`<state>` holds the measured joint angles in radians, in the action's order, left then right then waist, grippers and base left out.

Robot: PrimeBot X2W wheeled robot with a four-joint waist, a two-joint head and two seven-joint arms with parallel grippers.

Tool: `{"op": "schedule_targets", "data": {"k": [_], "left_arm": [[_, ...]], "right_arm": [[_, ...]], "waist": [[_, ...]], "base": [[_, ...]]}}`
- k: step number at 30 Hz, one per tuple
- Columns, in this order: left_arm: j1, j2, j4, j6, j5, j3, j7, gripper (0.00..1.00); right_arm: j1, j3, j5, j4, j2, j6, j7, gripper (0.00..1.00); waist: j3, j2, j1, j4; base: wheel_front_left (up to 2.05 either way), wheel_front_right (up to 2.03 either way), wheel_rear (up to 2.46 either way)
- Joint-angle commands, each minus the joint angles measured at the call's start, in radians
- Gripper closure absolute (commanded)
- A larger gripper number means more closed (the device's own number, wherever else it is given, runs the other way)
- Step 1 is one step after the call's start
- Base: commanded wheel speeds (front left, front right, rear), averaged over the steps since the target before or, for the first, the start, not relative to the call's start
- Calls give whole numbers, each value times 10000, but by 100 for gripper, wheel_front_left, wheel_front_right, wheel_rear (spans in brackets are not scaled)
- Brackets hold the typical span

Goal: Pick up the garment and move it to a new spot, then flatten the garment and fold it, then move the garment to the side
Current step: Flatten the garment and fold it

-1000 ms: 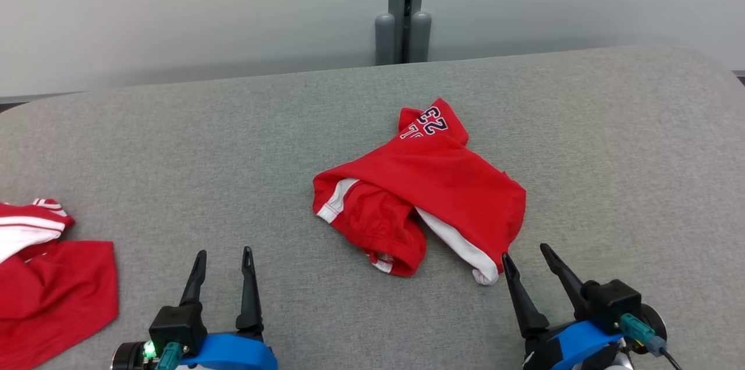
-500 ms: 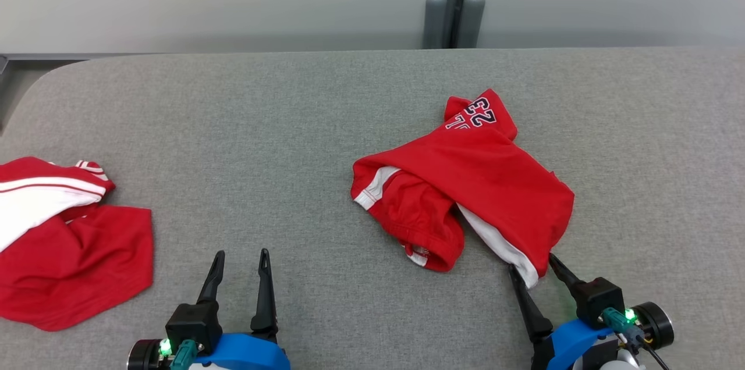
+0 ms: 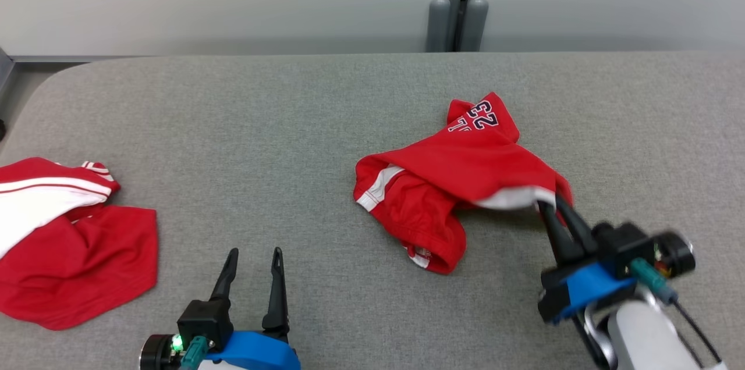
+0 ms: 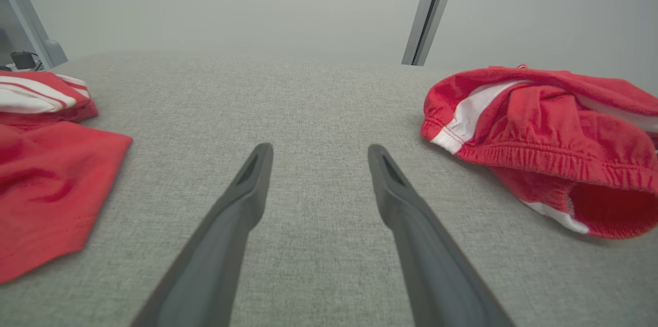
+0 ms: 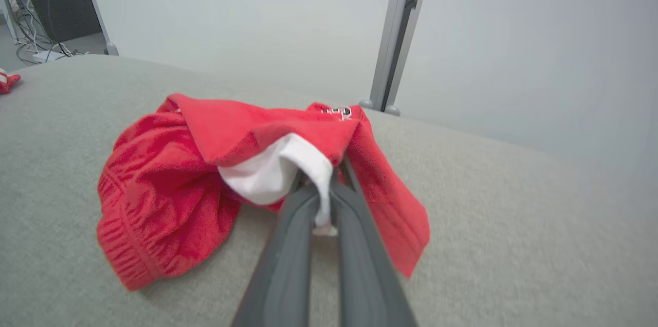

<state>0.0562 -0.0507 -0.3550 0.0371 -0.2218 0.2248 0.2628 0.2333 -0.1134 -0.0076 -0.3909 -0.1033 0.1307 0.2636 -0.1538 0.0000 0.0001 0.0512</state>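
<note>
Grey woven counter: spans the frame, my work surface. Red garment: right of centre, crumpled; its white-trimmed edge is raised because my right tool is pinching it, ready for the lift, I judge. Second red garment: lower left, well apart. Left tool: spread, empty, bottom left.
</note>
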Motion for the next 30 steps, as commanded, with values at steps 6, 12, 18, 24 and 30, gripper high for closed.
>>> {"op": "schedule_targets", "data": {"k": [6,12,18,24,30], "left_arm": [[-83,3,-199,-45,-165,215,30,0],[-384,5,-259,102,-335,337,30,0],[-594,4,-347,146,-452,367,31,0],[-506,4,-175,201,-486,273,31,0],[-231,2,-110,72,-309,265,31,0]], "right_arm": [[2122,-1316,441,970,-448,1,13,100],[4808,-2278,1077,559,-86,-1,13,100],[6018,-1906,1239,-110,221,-1,-527,100],[4360,-1064,1089,-796,-648,-1,-1294,100],[1869,-155,523,-1689,-1965,-1,-1231,100]], "waist": [[303,0,-1,262],[475,0,-1,511],[667,0,-1,311],[590,0,-1,-121],[303,0,-1,-564]], "base": [[0,0,0],[0,0,0],[0,0,0],[0,0,0],[0,0,0]]}}
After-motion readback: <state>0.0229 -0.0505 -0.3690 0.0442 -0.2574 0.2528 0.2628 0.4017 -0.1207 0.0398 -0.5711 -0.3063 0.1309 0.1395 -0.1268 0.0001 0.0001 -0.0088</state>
